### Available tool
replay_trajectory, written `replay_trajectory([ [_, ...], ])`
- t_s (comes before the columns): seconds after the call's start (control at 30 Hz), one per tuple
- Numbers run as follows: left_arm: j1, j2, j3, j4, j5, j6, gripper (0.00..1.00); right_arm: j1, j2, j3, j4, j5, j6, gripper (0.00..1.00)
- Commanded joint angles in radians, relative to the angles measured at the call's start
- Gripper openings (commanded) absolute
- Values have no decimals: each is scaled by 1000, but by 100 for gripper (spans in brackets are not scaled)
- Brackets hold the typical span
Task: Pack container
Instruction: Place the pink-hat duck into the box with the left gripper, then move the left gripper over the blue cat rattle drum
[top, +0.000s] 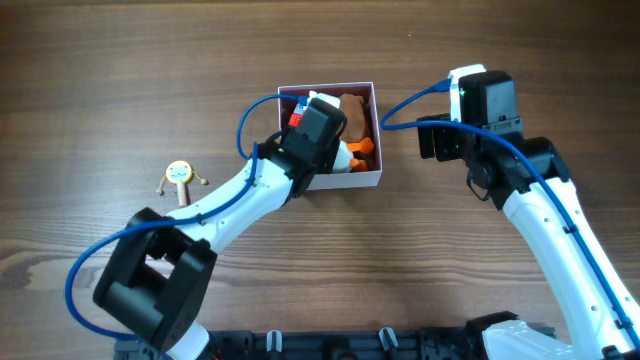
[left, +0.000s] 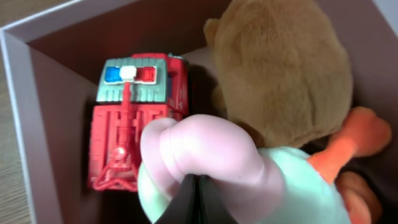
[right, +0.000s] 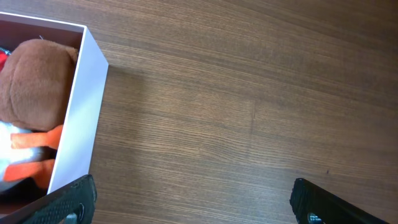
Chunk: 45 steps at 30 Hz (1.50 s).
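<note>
While both arms reached over a dark wooden table (top: 120, 60), the container (top: 360, 181) sat near its middle: a square, shallow, open-topped box with white outer walls and a pale pink inside. It was crowded with toys, including a red fire engine (left: 134, 124) with a blue-and-red light bar, a brown plush toy (left: 280, 74), and a pink-and-mint soft toy (left: 205, 155) with orange feet (left: 360, 134).

The left arm stretched diagonally from the near left, its wrist covering the box's left half. The left gripper (left: 194, 200) pointed down into the box, its dark fingers drawn together to a thin slit and pinching the soft toy's pink fold. The right arm bent in from the near right, and the right gripper (right: 193, 202) hung over bare wood just beside the box's right wall, its fingers spread wide with nothing between them.

Much of the box's floor was hidden by the toys and the left wrist. A small tan figure (top: 178, 177) lay well to the left, too small to make out.
</note>
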Motion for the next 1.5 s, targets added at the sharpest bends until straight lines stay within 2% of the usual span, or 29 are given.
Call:
replay_trajectory([
  [0.0,-4,35,0,-12,24,-31,4,0,-6,11,3,17,20,99],
  [0.4,-4,84,-3,-40,62,-31,4,0,-6,11,3,17,20,99],
  [0.5,-4,67,1,-40,61,-31,8,0,-6,11,3,17,20,100],
  [0.67,-3,-65,20,-59,49,-30,13,0,-6,11,3,17,20,99],
  [0.8,0,-224,23,-84,-17,-30,16,0,-6,11,3,17,20,100],
  [0.93,46,-364,23,-199,-55,-50,18,0,-6,11,3,17,20,100],
  [1.07,180,-415,23,-413,-55,-235,20,0,-6,11,3,17,21,99],
  [1.1,229,-414,23,-475,-53,-307,34,0,-6,11,3,17,20,99],
  [1.13,288,-406,23,-539,-49,-372,40,0,-6,11,3,17,20,99],
  [1.17,333,-394,21,-575,-46,-398,45,0,-6,11,3,17,20,100],
  [1.27,428,-366,5,-606,-38,-417,76,0,-6,11,3,17,20,99],
  [1.3,457,-355,-4,-604,-27,-418,77,0,-6,11,3,17,20,100],
  [1.37,507,-332,-19,-593,-1,-447,88,0,-6,11,3,17,20,100],
  [1.47,566,-293,-42,-582,39,-532,96,0,-6,11,3,17,20,100],
])
